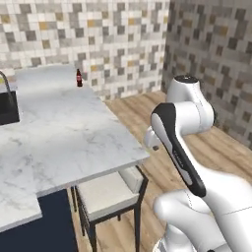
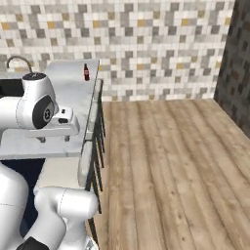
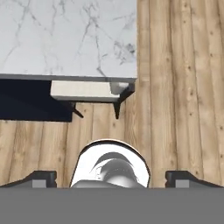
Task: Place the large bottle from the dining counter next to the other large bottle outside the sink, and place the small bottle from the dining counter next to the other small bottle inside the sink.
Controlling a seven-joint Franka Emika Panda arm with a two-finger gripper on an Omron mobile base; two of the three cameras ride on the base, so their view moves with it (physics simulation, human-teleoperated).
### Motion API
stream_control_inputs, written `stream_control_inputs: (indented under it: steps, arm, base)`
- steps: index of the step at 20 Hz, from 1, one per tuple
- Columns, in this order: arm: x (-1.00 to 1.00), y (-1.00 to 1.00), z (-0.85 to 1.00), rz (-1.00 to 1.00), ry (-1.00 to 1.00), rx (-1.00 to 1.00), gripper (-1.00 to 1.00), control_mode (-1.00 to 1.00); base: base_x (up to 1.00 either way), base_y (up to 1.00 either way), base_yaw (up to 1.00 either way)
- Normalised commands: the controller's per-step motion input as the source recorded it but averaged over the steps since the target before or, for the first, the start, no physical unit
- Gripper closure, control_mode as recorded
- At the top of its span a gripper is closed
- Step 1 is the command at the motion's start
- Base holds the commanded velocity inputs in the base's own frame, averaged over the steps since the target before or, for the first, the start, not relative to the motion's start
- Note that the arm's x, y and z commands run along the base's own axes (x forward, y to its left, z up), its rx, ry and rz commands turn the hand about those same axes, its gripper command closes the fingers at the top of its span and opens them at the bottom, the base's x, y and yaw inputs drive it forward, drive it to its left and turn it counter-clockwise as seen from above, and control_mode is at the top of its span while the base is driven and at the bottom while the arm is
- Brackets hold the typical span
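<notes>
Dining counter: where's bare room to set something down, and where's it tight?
Dining counter: bare marble from the near edge above the stool back toward the small bottle at the far end. Tighter at the left, where the sink and faucet cut in. Gripper is open, holding nothing, over the wood floor.

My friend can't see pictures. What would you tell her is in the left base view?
A long white marble dining counter holds one small bottle standing at its far end by a tiled wall. A stool is tucked under the near edge, and the white robot arm rises at the right over a wooden floor.
</notes>
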Motion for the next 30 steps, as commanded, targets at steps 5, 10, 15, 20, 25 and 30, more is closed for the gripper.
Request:
stream_control_inputs:
  steps: [5,10,15,20,25,30]
  arm:
    - [0.0,0.0,0.0,0.0,0.0,0.0,-1.0,1.0]
    - [0.0,0.0,0.0,0.0,0.0,0.0,-1.0,1.0]
    - [0.0,0.0,0.0,0.0,0.0,0.0,-1.0,1.0]
    - [0.0,0.0,0.0,0.0,0.0,0.0,-1.0,1.0]
    - [0.0,0.0,0.0,0.0,0.0,0.0,-1.0,1.0]
    - [0.0,0.0,0.0,0.0,0.0,0.0,-1.0,1.0]
  base:
    - [0.9,-1.0,0.36]
    - [1.0,-0.95,0.43]
    - [1.0,-0.62,0.5]
    - [1.0,-0.59,0.53]
    - [0.81,-0.92,0.45]
    - [0.17,-1.0,0.3]
